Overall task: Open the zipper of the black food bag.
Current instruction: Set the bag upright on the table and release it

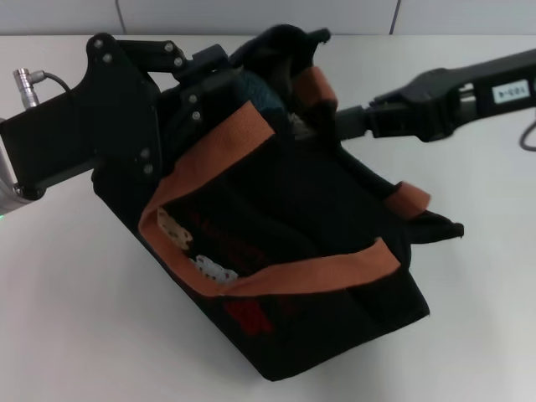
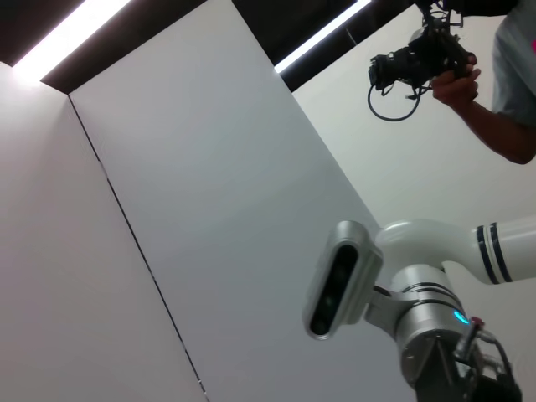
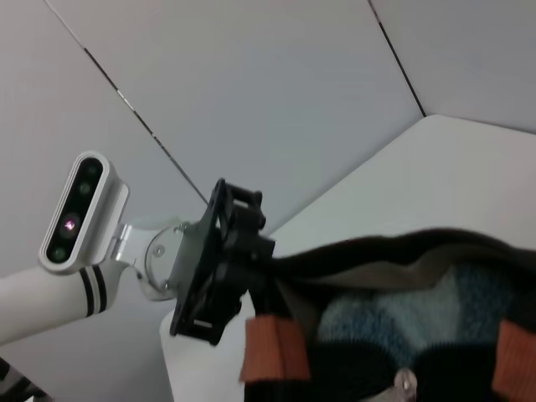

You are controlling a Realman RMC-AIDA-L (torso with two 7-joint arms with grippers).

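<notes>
Raised and tipped above the white surface (image 1: 75,335) is the black food bag (image 1: 335,276), its front face turned up toward the head camera with the red mark (image 1: 248,316) and small pale patches (image 1: 177,230) showing under one orange-brown strap (image 1: 310,272). The second orange-brown strap (image 1: 316,86) rises at the bag's far top end, where the fabric is bunched and lifted.

The left claw (image 1: 197,84) comes in from the left and is pressed against the bag's upper corner; its black body covers that corner, and whether its fingers are apart or clamped on the fabric cannot be told. In the right wrist view the same left claw (image 3: 224,260) meets the bag's rim (image 3: 352,255), beside its white forearm and wrist camera (image 3: 75,209).

The right claw (image 1: 322,117) reaches in from the right to the bunched top of the bag, near the far strap; its tips are buried among fabric there, so its grip cannot be told either.

The top of the bag gapes in the right wrist view, showing a tan lining and something blue-green inside (image 3: 419,314). A small silver pull tab (image 3: 405,383) of the zipper sits at the near edge of that opening, between two strap ends.

The left wrist view shows only white wall panels, the other arm's white links, and a person holding a camera (image 2: 419,59).
</notes>
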